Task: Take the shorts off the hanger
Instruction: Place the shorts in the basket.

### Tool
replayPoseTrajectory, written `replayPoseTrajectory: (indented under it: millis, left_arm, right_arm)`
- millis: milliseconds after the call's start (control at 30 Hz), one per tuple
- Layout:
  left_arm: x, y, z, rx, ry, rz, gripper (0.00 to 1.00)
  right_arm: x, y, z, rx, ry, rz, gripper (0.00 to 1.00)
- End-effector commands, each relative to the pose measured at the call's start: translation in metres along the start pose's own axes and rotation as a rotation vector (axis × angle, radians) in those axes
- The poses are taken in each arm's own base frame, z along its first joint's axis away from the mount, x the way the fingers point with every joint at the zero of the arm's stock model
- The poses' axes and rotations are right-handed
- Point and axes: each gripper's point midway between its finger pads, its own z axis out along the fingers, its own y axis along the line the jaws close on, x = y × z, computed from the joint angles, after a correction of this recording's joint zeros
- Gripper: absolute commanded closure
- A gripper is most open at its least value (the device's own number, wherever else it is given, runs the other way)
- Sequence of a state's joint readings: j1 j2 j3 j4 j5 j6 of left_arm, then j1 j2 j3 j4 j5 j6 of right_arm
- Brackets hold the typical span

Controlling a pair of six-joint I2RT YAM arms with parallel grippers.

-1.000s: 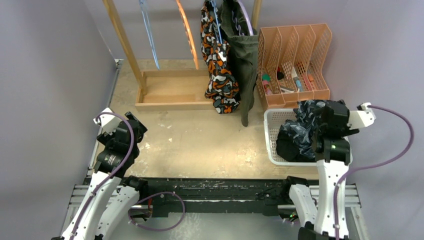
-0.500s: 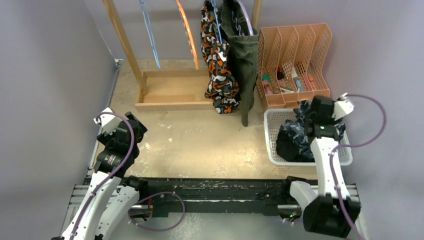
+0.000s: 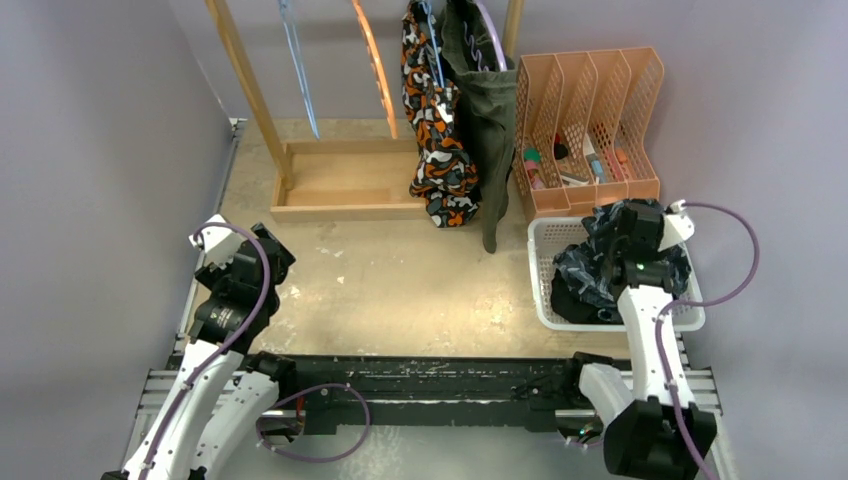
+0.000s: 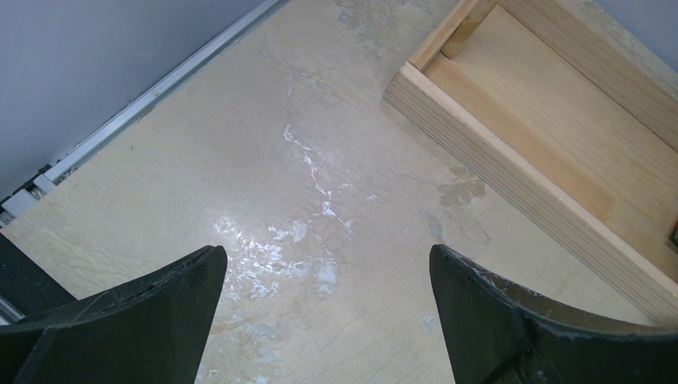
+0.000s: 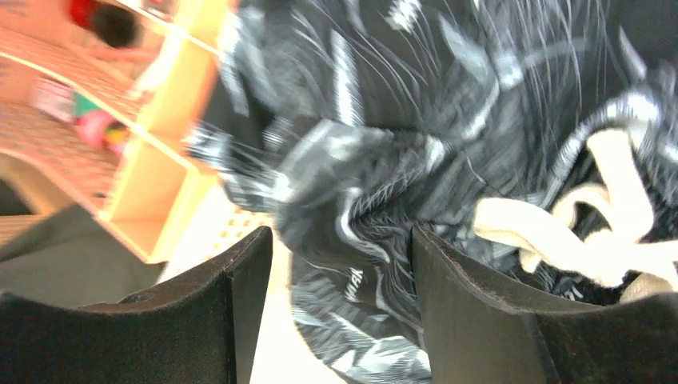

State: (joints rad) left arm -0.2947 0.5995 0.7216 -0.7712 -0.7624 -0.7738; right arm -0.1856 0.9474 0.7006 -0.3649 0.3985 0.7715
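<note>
Over the last second my right arm has moved down and slightly to the left, and its right gripper now sits over the white plastic mesh basket at the right of the overhead view. The dark navy-black wavy-patterned shorts lie heaped in that basket on top of the plain black shorts. In the wrist view the jaws stand apart with patterned cloth bunched between them. The picture is blurred, so I cannot tell whether they pinch it or have let go.

The left gripper hasn't moved; its jaws are wide open and empty above the bare table.

I judge two pairs done. The orange-black-white blotched shorts and the olive green shorts still hang at upper centre, so they come next.
</note>
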Motion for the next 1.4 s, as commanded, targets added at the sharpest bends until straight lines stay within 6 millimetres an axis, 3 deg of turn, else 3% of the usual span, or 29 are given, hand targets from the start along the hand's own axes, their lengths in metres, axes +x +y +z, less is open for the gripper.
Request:
replayPoseTrajectory:
  millis: [0, 133, 333, 433, 567, 700, 833, 1000, 1067, 1133, 1200, 1367]
  left_arm:
    - [-0.003, -0.003, 0.002, 0.005, -0.019, -0.009, 0.02]
    - [-0.003, -0.002, 0.003, 0.001, -0.017, -0.007, 0.02]
    - [-0.003, -0.002, 0.003, -0.002, -0.018, -0.008, 0.02]
    - [-0.003, -0.002, 0.003, -0.003, -0.016, -0.004, 0.02]
    - [-0.003, -0.001, 0.003, -0.006, -0.019, -0.008, 0.02]
    - [-0.004, -0.001, 0.002, -0.005, -0.022, -0.011, 0.02]
    - [-0.001, -0.004, 0.004, 0.001, -0.010, 0.002, 0.02]
    - [0.002, -0.006, 0.006, -0.002, 0.004, 0.017, 0.02]
    - [0.002, -0.005, 0.007, -0.005, 0.004, 0.018, 0.02]
    - [0.001, -0.005, 0.006, -0.007, 0.000, 0.015, 0.02]
    - [0.000, -0.004, 0.006, -0.009, -0.003, 0.011, 0.02]
    - [0.001, -0.004, 0.006, -0.009, -0.002, 0.016, 0.02]
  right_arm:
    - [-0.057, 0.046, -0.043, -0.212, -0.119, -0.057, 0.34]
    - [-0.079, 0.089, -0.088, -0.478, -0.159, -0.132, 0.31]
    - [-0.080, 0.149, -0.169, -0.964, -0.171, -0.237, 0.29]
    - [-0.066, 0.164, -0.194, -1.131, -0.104, -0.314, 0.29]
    - [-0.070, 0.176, -0.228, -1.272, -0.100, -0.385, 0.26]
    - [-0.061, 0.183, -0.261, -1.451, -0.052, -0.460, 0.29]
    - [-0.038, 0.190, -0.266, -1.501, 0.055, -0.522, 0.32]
    - [0.030, 0.209, -0.262, -1.431, 0.230, -0.667, 0.35]
    - [0.045, 0.217, -0.261, -1.383, 0.230, -0.685, 0.37]
    - [0.049, 0.223, -0.265, -1.358, 0.199, -0.709, 0.38]
    - [0.042, 0.233, -0.261, -1.274, 0.125, -0.722, 0.38]
    - [0.027, 0.266, -0.281, -1.215, -0.003, -0.821, 0.37]
